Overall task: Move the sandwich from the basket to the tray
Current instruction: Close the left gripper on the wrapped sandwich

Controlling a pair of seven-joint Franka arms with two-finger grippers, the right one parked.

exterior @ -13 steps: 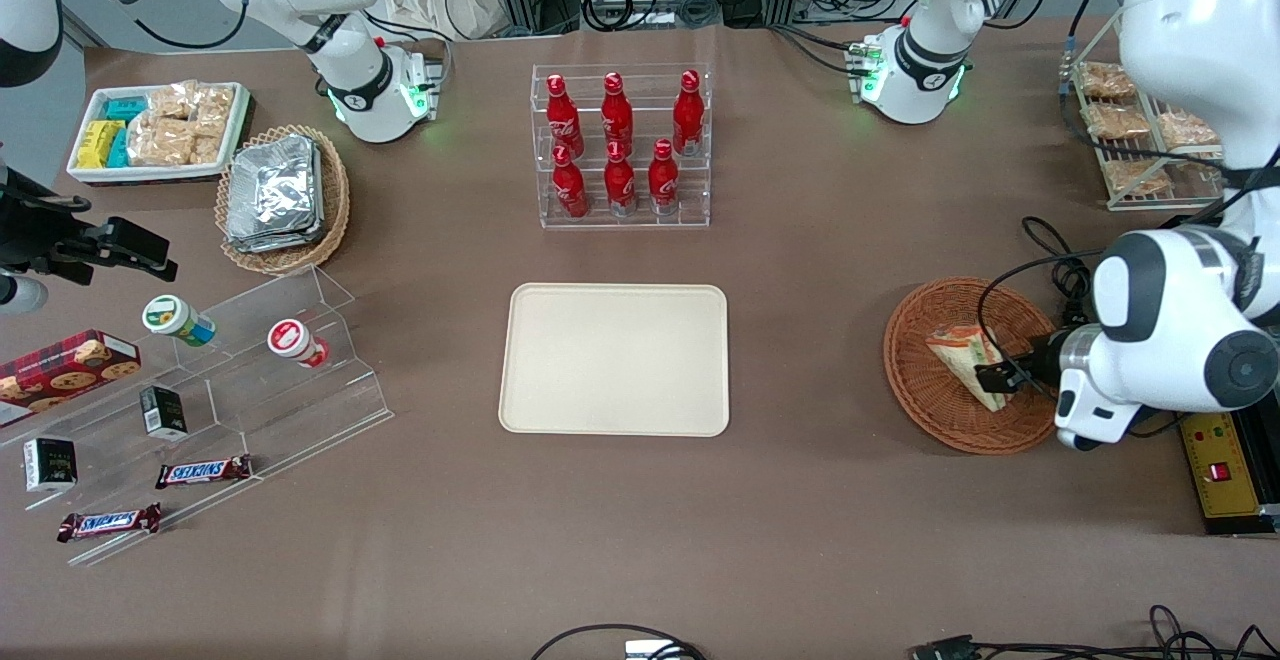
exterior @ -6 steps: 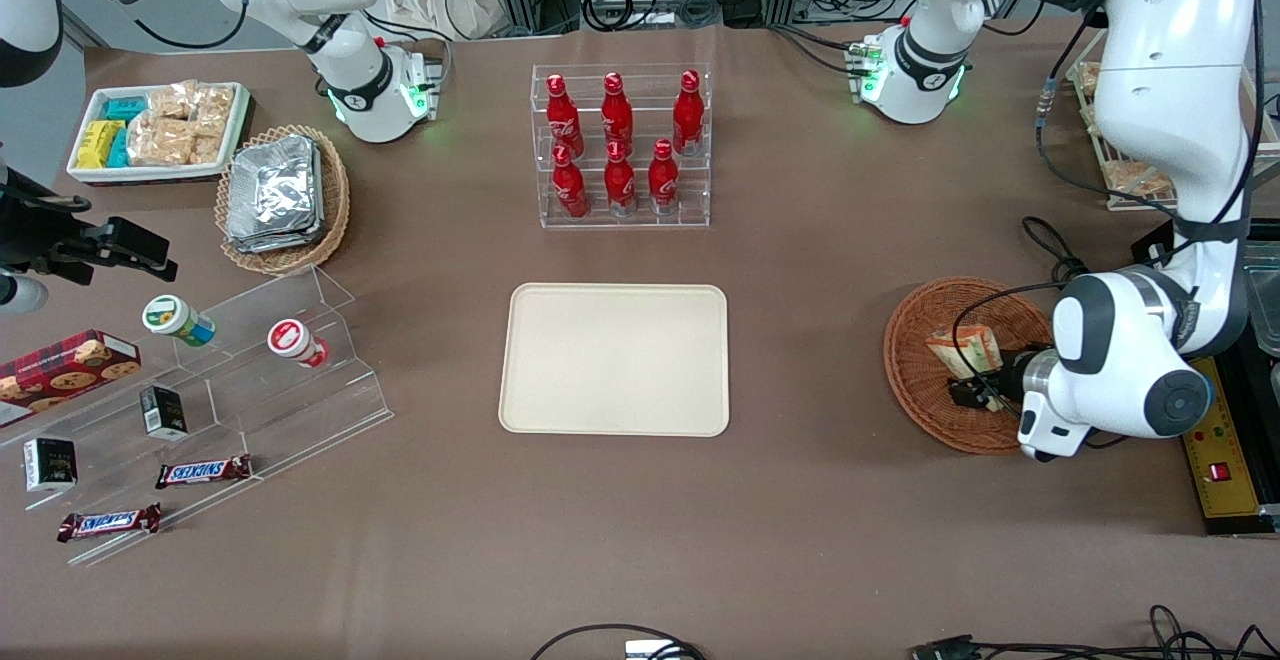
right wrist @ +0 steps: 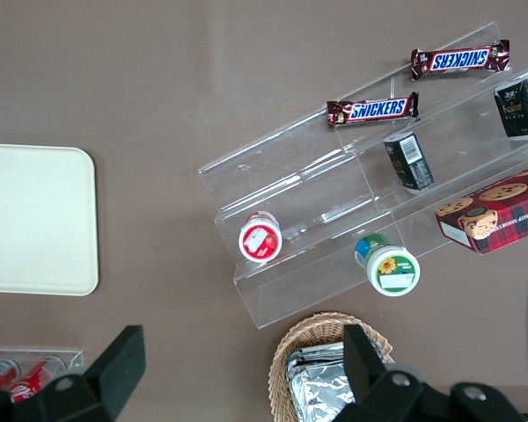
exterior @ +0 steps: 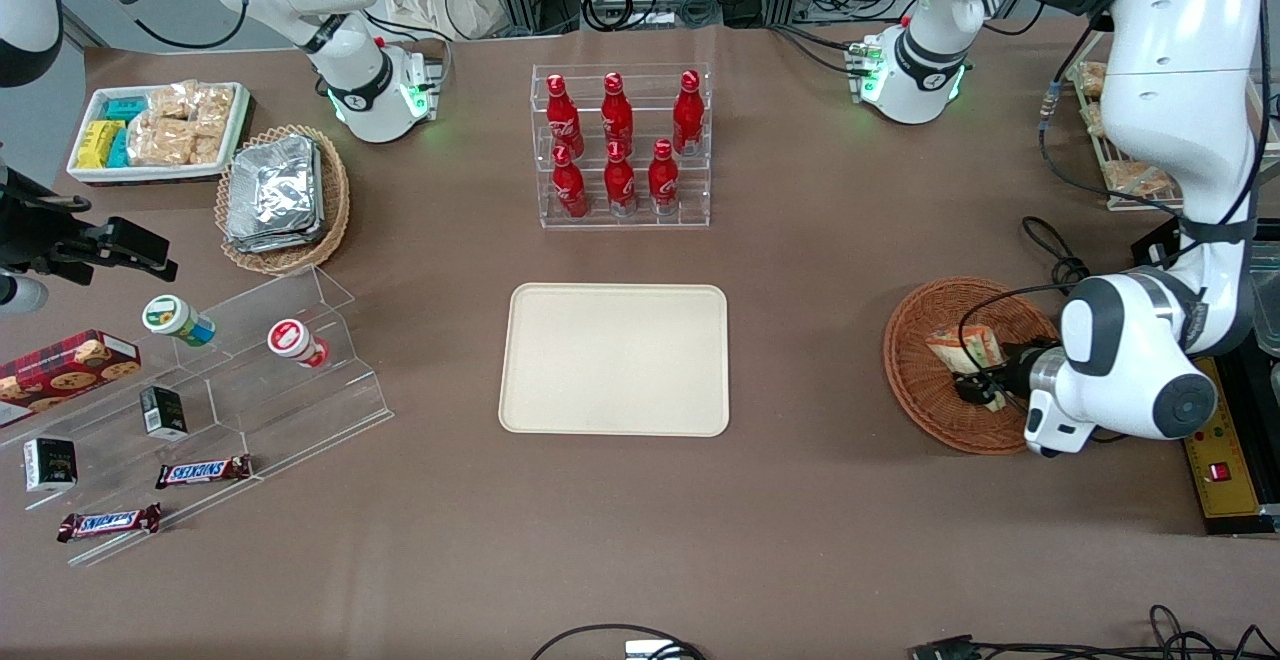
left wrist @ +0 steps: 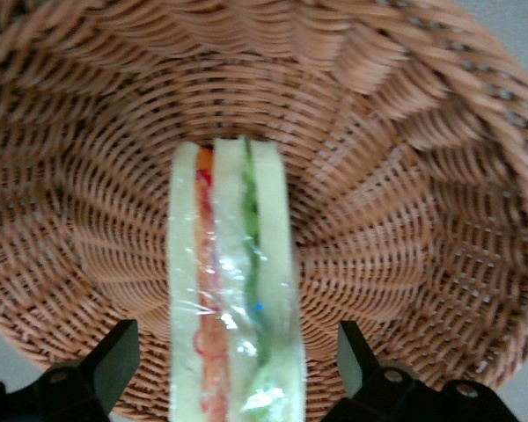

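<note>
Straddling the sandwich (left wrist: 233, 290) right now, our gripper (left wrist: 233, 374) sits low in the basket (left wrist: 405, 220) with one black finger (left wrist: 114, 360) on each side of the wedge. Both fingers stand apart from the bread, with wicker showing in the gaps, so the tool is open and nothing is gripped yet. The sandwich stands on edge in the basket, its layered side facing up at us: white bread outside, orange and red filling on one side, green on the other, all under clear film.

We judge it to be light and soft. Bread gives under pressure, and the film looks slick, so a hard pinch would crush it and a weak one could let it slide. Our best hold is across the two flat bread faces, about mid-wedge, where it is thick enough to fill the jaws; the fingers are already lined up for that. Close gently, then lift straight up so it clears the basket's rim.

From the front, the gripper (exterior: 978, 387) is down inside the basket (exterior: 915, 370) at the working arm's end of the table. Farther out toward the middle lies the tray (exterior: 614, 359), bare and well apart from the basket, our drop spot.
</note>
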